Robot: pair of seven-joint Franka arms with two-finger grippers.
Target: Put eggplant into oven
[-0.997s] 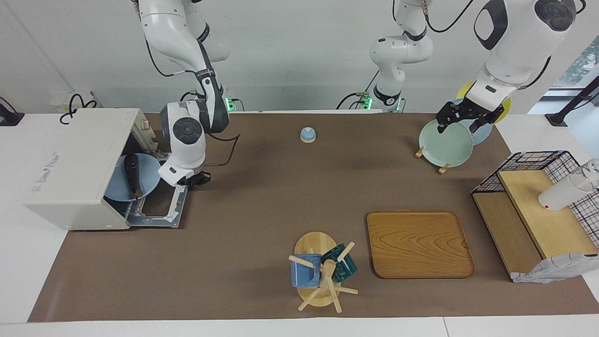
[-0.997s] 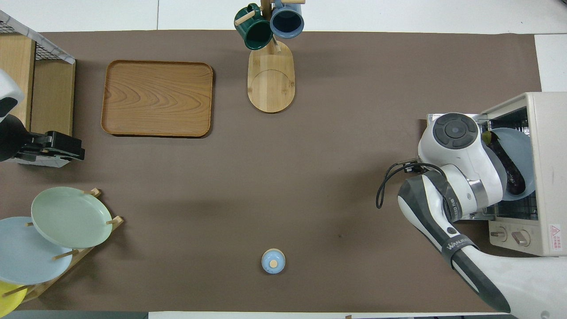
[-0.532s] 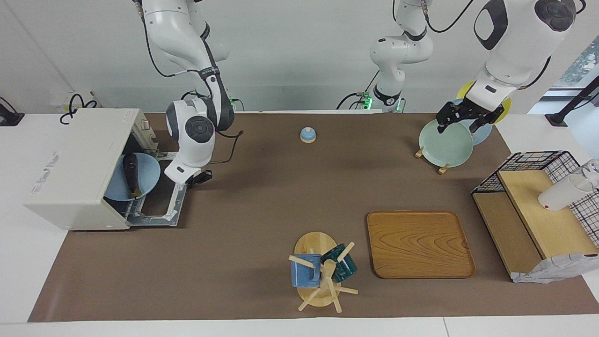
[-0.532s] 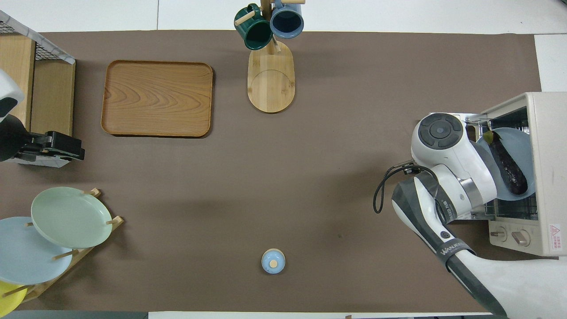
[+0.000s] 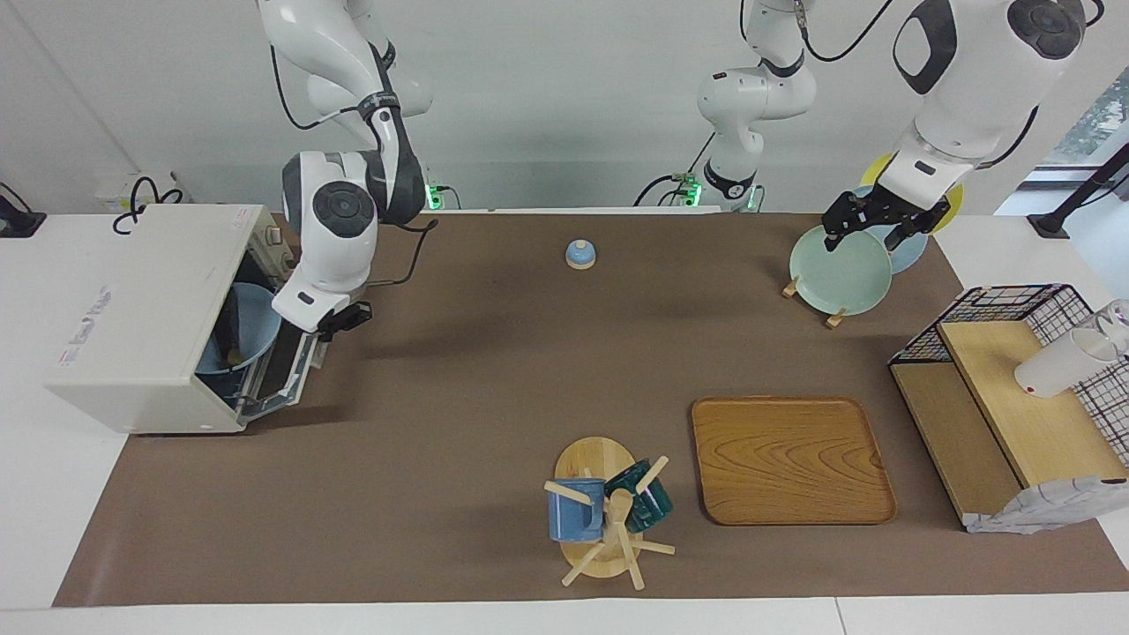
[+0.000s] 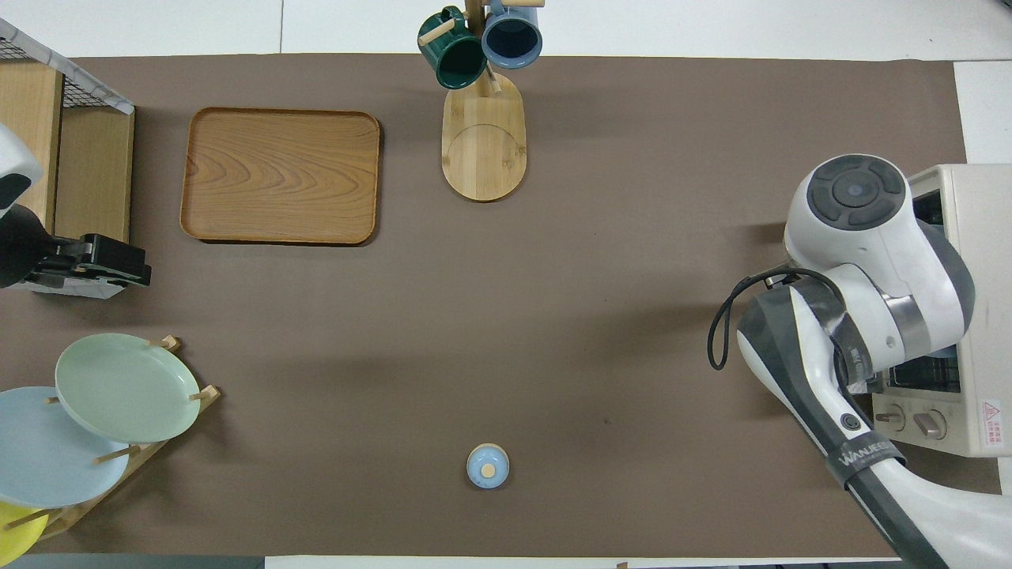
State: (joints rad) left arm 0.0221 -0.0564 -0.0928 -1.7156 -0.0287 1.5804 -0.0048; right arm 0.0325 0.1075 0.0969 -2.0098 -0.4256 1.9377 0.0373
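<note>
The off-white oven [image 5: 141, 317] stands at the right arm's end of the table and also shows in the overhead view [image 6: 980, 261]. Its glass door [image 5: 284, 377] is tilted about halfway up. A light blue plate [image 5: 251, 322] sits inside on the rack. The eggplant is partly visible on the plate here, and hidden by the arm in the overhead view. My right gripper [image 5: 342, 319] is at the door's raised upper edge. My left gripper [image 5: 866, 236] waits open and empty over the plate rack.
A rack with green [image 5: 840, 269], blue and yellow plates stands at the left arm's end. A wooden tray [image 5: 791, 459], a mug tree [image 5: 607, 511] with two mugs, a small blue lid [image 5: 580, 254] and a wire shelf [image 5: 1014, 388] are on the mat.
The right gripper has risen and moved toward the oven. The door has swung from flat open to about half shut, and it leaves the eggplant partly in view on its plate. The left arm has not moved.
</note>
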